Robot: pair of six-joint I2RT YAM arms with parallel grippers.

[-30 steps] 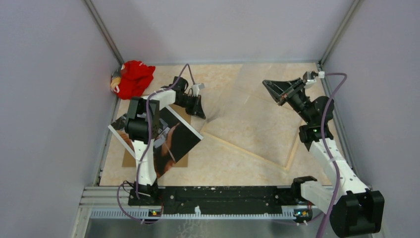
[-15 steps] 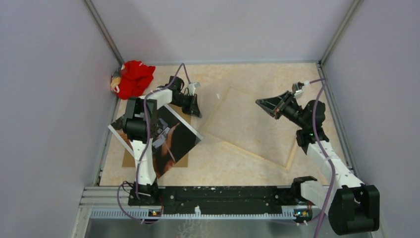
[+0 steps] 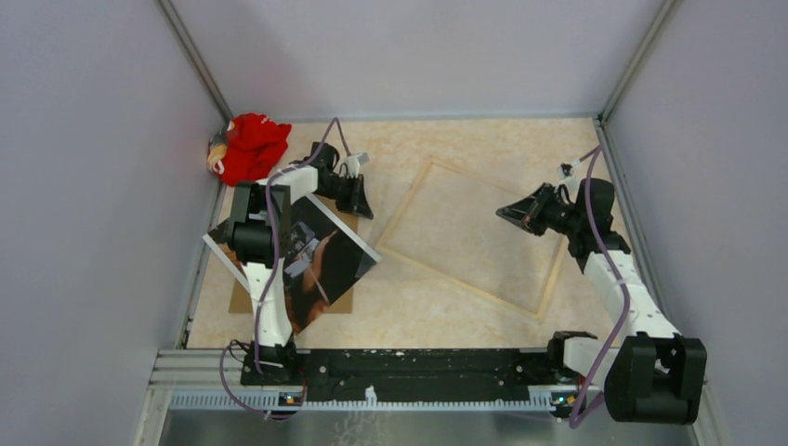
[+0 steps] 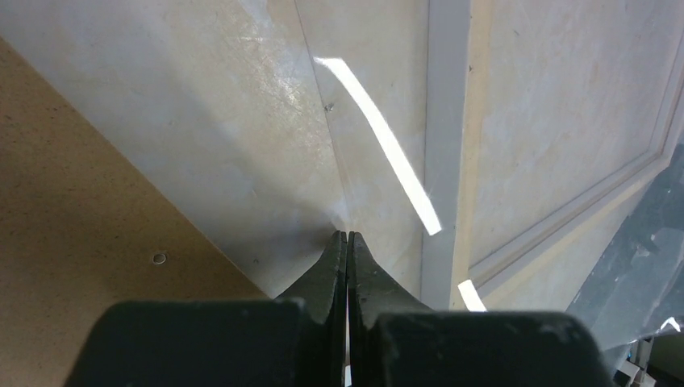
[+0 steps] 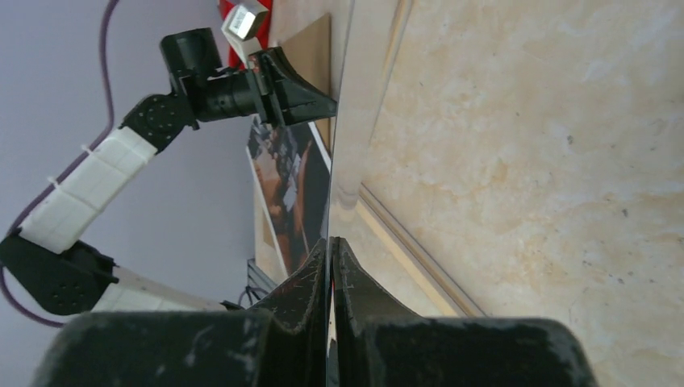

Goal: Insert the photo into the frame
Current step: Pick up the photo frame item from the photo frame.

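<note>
The frame (image 3: pixel 465 282) is lying flat on the table (image 3: pixel 409 316), a little toward 3 o'clock of the middle and turned askew, with its light wooden edges facing up. The photo (image 3: pixel 330 265) is sitting well over at 9 o'clock, picture side up. It is resting crooked on a brown board (image 3: pixel 243 299), and the left arm is crossing over it. The photo and the frame are lying corner to corner, with hardly any table showing between those corners.

The left pincer (image 3: pixel 362 206) is hanging at the frame's 9 o'clock corner. Its two fingers are pressed tight together on the tip of a clear sheet (image 5: pixel 363 81). From its own camera, the sheet's corner is meeting the fingertips just beside the frame's white rail (image 4: pixel 444 145). The right pincer (image 3: pixel 506 212) is reaching in over the frame from 3 o'clock, likewise squeezed narrow. It is nipping the opposite edge of that same clear sheet, which is showing up as a mirror-like strip running away from its tips. The sheet is not resting in the frame but slanting up above it.

A red cloth bundle (image 3: pixel 249 147) is sitting in the corner at 11 o'clock.
</note>
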